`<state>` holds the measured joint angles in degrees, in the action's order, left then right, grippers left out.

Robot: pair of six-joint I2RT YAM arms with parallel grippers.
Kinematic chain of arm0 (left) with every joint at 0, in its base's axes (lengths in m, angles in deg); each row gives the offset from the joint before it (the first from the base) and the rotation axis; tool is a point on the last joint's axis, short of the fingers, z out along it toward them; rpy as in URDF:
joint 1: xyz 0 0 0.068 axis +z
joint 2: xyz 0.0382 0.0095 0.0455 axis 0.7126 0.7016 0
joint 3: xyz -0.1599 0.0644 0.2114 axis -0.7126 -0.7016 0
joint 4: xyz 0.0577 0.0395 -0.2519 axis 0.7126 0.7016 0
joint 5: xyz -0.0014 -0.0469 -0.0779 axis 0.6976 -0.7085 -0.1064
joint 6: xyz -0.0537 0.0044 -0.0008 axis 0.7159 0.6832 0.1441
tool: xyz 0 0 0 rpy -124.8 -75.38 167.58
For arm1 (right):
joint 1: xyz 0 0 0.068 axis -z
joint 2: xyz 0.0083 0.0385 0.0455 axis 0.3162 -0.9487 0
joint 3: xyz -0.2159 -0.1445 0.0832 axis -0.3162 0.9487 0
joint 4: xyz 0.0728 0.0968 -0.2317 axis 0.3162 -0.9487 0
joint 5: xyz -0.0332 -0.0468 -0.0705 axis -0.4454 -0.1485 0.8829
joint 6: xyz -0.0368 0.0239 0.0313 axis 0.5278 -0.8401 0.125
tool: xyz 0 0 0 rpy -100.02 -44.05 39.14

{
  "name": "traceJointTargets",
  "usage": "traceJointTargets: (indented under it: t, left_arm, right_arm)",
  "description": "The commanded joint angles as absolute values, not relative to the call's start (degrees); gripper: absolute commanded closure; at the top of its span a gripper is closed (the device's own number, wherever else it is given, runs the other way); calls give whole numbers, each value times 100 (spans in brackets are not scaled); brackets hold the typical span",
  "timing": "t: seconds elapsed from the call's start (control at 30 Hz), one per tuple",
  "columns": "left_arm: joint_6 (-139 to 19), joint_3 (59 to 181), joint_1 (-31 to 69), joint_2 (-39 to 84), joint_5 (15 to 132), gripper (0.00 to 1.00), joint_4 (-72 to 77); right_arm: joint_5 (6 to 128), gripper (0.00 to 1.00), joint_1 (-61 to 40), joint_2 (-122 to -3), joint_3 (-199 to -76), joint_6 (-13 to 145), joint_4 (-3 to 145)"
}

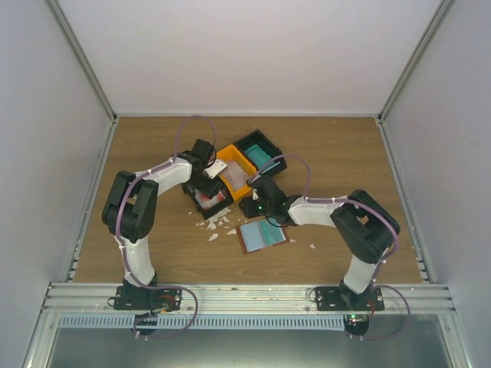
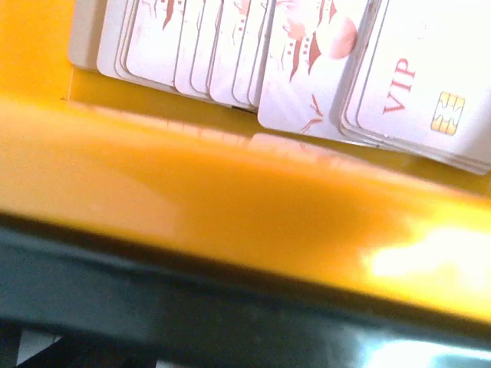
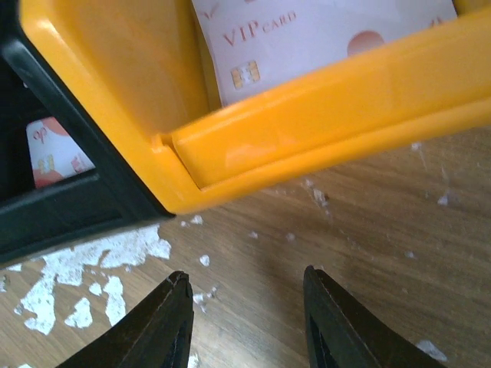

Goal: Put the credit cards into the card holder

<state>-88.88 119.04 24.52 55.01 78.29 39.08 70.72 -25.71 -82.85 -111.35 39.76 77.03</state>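
Credit cards [image 2: 307,69]: fanned stack in orange bin [image 3: 322,115]; thin, stiff, slick, light; probably best pinched by a raised edge. Card holder [image 1: 262,235]: open on desk [image 3: 345,230], nearby. Right gripper [image 3: 245,274]: jaws apart, empty. Left gripper [image 1: 209,162]: jaws unseen, cannot tell.

Red letters "VIP" stood on a white credit card [image 2: 418,77] lying in the orange bin [image 2: 230,215]. Seen from the right wrist, a pale card [image 3: 322,38] there read "VIP CARD".

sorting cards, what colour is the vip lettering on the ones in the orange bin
Red, on white cards; clearest in the left wrist view.
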Motion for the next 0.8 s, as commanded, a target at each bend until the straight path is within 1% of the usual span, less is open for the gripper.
traceJointTargets:
  t: [0.0, 0.2, 0.3, 0.47, 0.77]
  left_arm:
    - [-8904, 12015, 2458, 5822, 7354, 41, 4282]
    - [-8871, 12045, 2453, 5669, 7205, 57, 4434]
    - [-8865, 12074, 2451, 5507, 7069, 61, 4521]
    - [-8782, 12202, 2407, 5388, 6977, 64, 4826]
    - [-8716, 11912, 2227, 4901, 6776, 64, 4826]
  right_arm:
    - [7219, 59, -2630, -8474, -11419, 4018, 7776]
    - [7241, 59, -2625, -8804, -11769, 4126, 7658]
    - [7236, 59, -2629, -8912, -11896, 4123, 7614]
    - [7169, 60, -2630, -9097, -12087, 4095, 7537]
    - [7092, 60, -2621, -9181, -12197, 4029, 7497]
